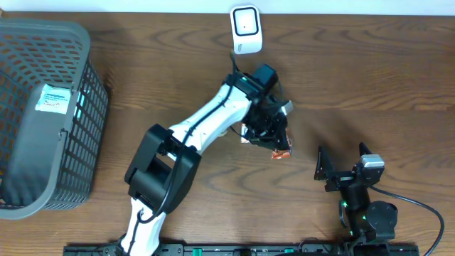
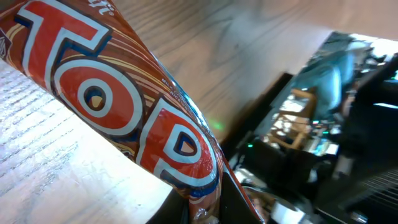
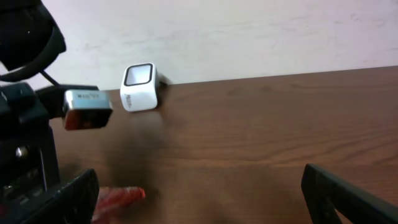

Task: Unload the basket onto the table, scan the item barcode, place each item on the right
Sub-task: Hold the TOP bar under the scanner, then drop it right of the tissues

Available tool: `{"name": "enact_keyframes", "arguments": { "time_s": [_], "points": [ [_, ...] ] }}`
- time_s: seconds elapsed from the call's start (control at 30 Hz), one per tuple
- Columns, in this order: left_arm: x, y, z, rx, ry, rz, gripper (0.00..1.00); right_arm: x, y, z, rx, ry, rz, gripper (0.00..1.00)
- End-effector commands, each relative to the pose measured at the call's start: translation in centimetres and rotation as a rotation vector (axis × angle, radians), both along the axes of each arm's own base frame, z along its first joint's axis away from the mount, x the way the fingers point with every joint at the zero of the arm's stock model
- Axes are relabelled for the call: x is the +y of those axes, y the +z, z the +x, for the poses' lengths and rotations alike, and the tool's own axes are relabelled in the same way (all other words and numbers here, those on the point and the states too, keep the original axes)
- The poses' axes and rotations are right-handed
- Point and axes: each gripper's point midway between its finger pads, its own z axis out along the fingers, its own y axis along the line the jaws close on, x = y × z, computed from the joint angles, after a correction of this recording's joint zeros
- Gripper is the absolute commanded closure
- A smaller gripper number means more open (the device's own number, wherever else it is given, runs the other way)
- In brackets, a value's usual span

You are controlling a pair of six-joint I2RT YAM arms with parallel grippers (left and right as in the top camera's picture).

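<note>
Overhead view: at the far left a grey slatted basket [image 1: 91, 131] stands on the wooden counter [image 1: 370, 92]. Inside it lies a white label [image 1: 53, 98] whose teal print is too small to read. At the back edge, near the middle, sits a white barcode scanner [image 1: 245, 28] with a dark-framed window. Writing on its side shows in the right wrist view but is blurred. Near the scanner, toward the front, the left fingers [image 1: 272, 136] are clamped tight on a red snack packet [image 1: 281, 151]. The left wrist view shows its glossy wrapper with big red letters "TOP", outlined in white and blue. Further right, the right fingers [image 3: 348, 196] stand spread wide, holding nothing, apart from the packet.
</note>
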Motion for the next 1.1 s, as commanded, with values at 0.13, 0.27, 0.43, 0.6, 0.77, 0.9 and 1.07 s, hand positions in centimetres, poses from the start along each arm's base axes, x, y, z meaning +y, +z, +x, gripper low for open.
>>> {"name": "enact_keyframes", "arguments": {
  "time_s": [0.13, 0.27, 0.43, 0.6, 0.77, 0.9, 1.07],
  "points": [
    [0.5, 1.1, 1.6, -0.014, 0.025, -0.073, 0.92, 0.1, -0.1, 0.0, 0.005, 0.003, 0.011, 0.01],
    [0.8, -0.9, 3.3, -0.168, 0.027, 0.035, 0.92, 0.1, -0.1, 0.0, 0.005, 0.003, 0.011, 0.01],
    [1.6, -4.0, 5.9, -0.456, 0.023, 0.296, 0.92, 0.1, -0.1, 0.0, 0.005, 0.003, 0.011, 0.01],
    [-0.4, -4.0, 6.9, -0.548, 0.148, 0.362, 0.92, 0.1, -0.1, 0.0, 0.005, 0.003, 0.011, 0.01],
    [-0.5, -3.7, 9.2, -0.577, 0.531, 0.492, 0.92, 0.1, -0.1, 0.0, 0.005, 0.003, 0.011, 0.01],
    [0.4, -3.8, 10.1, -0.497, 0.806, 0.538, 0.92, 0.1, -0.1, 0.0, 0.005, 0.003, 0.011, 0.01],
    [0.0, -5.6, 10.4, -0.336, 1.054, 0.536, 0.92, 0.1, -0.1, 0.0, 0.005, 0.003, 0.011, 0.01]
  ]
}}
